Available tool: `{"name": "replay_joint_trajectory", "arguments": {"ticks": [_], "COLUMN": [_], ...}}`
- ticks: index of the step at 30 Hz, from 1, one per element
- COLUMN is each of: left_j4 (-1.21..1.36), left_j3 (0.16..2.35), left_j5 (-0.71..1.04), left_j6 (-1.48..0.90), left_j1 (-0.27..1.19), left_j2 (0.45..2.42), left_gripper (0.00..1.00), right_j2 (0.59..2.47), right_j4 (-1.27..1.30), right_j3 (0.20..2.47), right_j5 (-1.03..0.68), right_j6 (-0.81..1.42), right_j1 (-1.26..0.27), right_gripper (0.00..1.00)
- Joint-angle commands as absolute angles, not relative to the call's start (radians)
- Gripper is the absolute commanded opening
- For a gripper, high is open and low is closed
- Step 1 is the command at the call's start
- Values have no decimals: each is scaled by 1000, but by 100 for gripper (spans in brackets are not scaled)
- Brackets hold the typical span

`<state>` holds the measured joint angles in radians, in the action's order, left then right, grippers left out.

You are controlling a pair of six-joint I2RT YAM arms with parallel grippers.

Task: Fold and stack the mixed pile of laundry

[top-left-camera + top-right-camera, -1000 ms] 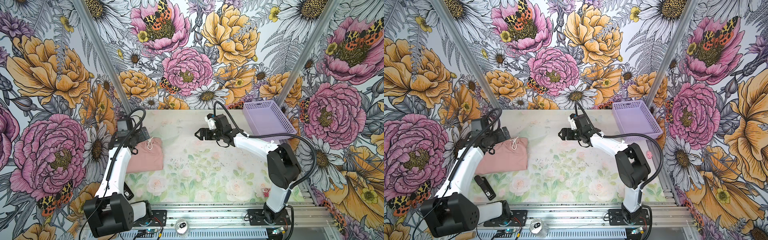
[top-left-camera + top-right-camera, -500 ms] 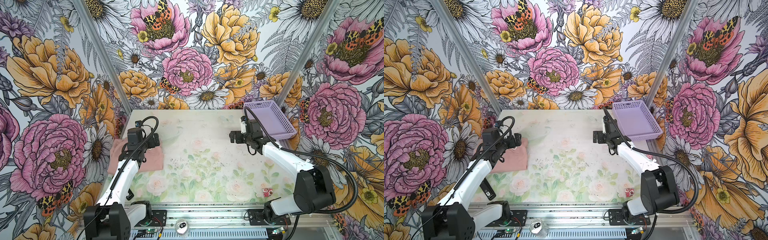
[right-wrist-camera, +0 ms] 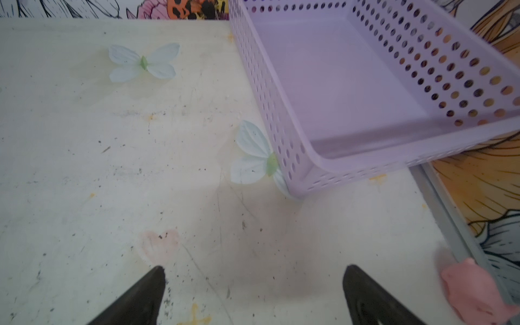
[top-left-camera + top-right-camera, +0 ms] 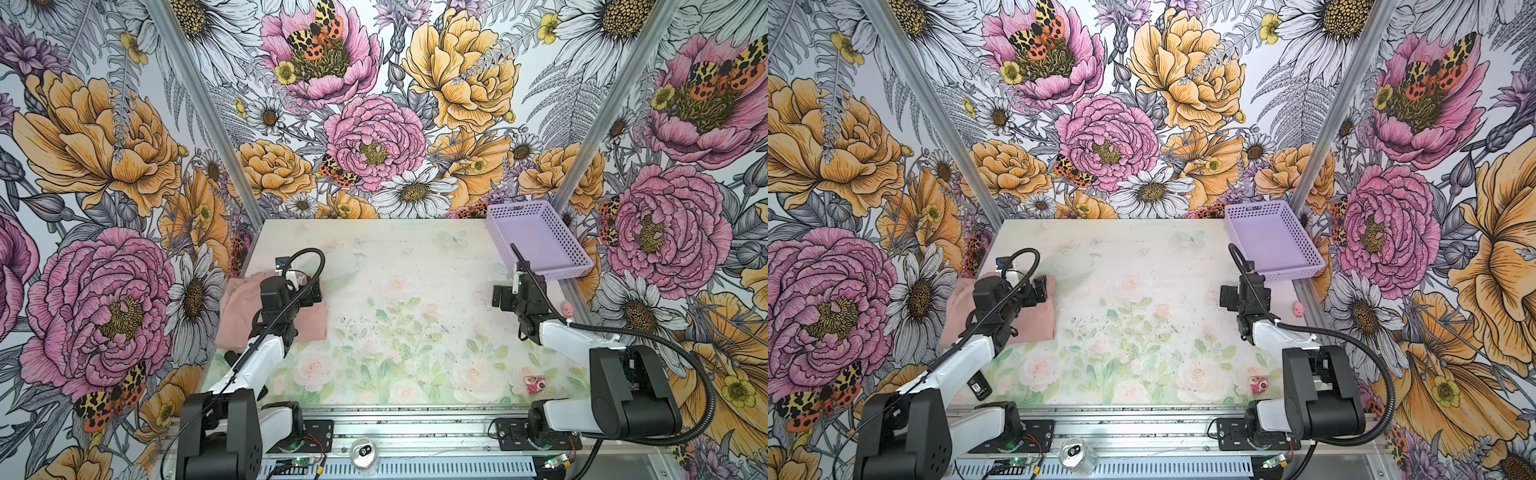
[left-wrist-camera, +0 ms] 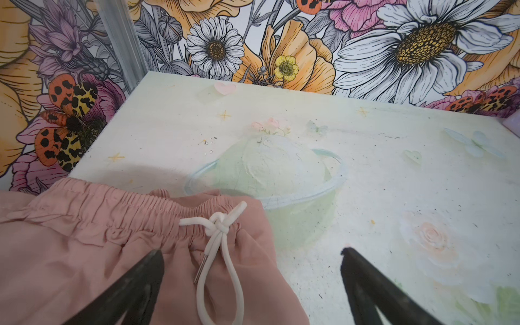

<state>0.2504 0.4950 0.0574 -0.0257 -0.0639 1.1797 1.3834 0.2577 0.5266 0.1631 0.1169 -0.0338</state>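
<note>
garment [image 4: 237, 309]: table [image 4: 415, 266] left | basket [image 4: 575, 249]: far right corner | figurine [image 4: 567, 308]: before basket

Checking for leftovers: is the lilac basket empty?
Empty: the lilac basket shows only its bare floor in the right wrist view.

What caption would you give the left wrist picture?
Open left gripper hovers over a pink drawstring garment on the painted table.

Three walls [image 4: 374, 124] papered with oversized pink and orange peonies, white daisies and spotted moths enclose a table [image 4: 395, 249]; its pale top carries faint roses and butterflies, flecked with dark specks; silvery posts [image 4: 203, 108] rise at 11 and 1 o'clock; a metal rail [image 4: 415, 419] runs along 6 o'clock; light even.
</note>
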Motion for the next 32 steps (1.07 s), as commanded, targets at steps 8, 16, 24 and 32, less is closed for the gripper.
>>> {"name": "replay_joint_trajectory", "arguments": {"ticks": [8, 16, 24, 32], "left_j4": [685, 838, 900, 911], "left_j3": [421, 404, 393, 388], "left_j5": [37, 1, -29, -30], "left_j6": [8, 13, 6, 5], "left_j1": [-39, -27, -24, -24], "left_j2": [1349, 1493, 1543, 1546], "left_gripper": [99, 99, 99, 99], "right_j2": [1485, 1535, 1537, 1538], "right_j4": [764, 881, 905, 902], "right_j3": [425, 385, 374, 375], "right_j5": [172, 222, 250, 247], "right_j6": [74, 86, 86, 85], "right_j1": [-9, -12, -23, -24], "right_gripper": [100, 100, 100, 100]}}
